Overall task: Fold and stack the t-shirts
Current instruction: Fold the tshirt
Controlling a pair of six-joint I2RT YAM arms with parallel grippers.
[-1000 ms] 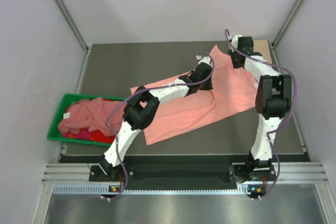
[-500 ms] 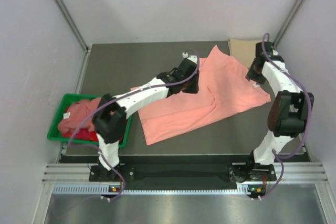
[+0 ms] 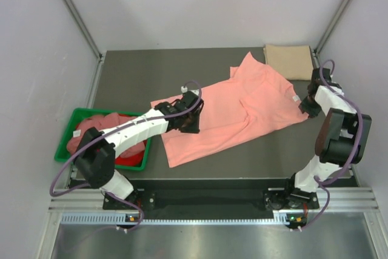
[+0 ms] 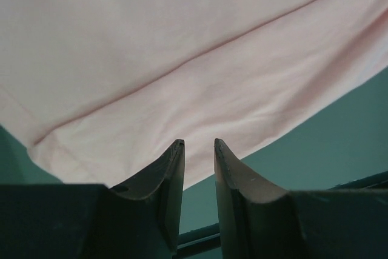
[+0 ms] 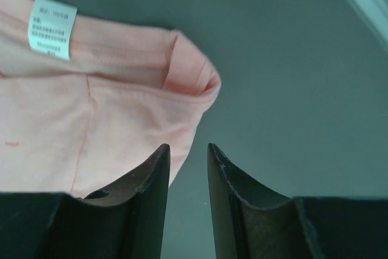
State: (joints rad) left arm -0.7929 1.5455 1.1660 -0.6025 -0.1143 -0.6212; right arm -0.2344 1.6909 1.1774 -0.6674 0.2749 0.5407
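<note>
Salmon shirt (image 3: 242, 104) lies spread at a slant across the dark table (image 3: 133, 77), reaching from one gripper to the other, with a crease running along its length and one sleeve poking out towards the far edge. The left gripper (image 4: 198, 144) hangs low over the shirt's near-left end, its fingers parted by a narrow slot with nothing in it. The cloth's edge runs just behind its tips, with cloth beneath them. The right gripper (image 5: 187, 148) sits at the opposite end, likewise a little open and empty. Straight ahead of its tips a corner (image 5: 193, 83) of the shirt has curled into a small roll, and a white label (image 5: 51, 26) shows further to the left. Beyond the right gripper, in the back corner, a tan shirt (image 3: 290, 62) rests folded into a neat rectangle. Out past the left arm's elbow, a green bin (image 3: 60, 153) holds a heap of more shirts (image 3: 82, 131), pink over red. This looks to me like light, limp knit cloth, matte and faintly creased, which would sag and trail from any single pinch. It wants holding at two corners at once, pinched through the stitched hem where there is some body, and the smooth table should let it slide.
</note>
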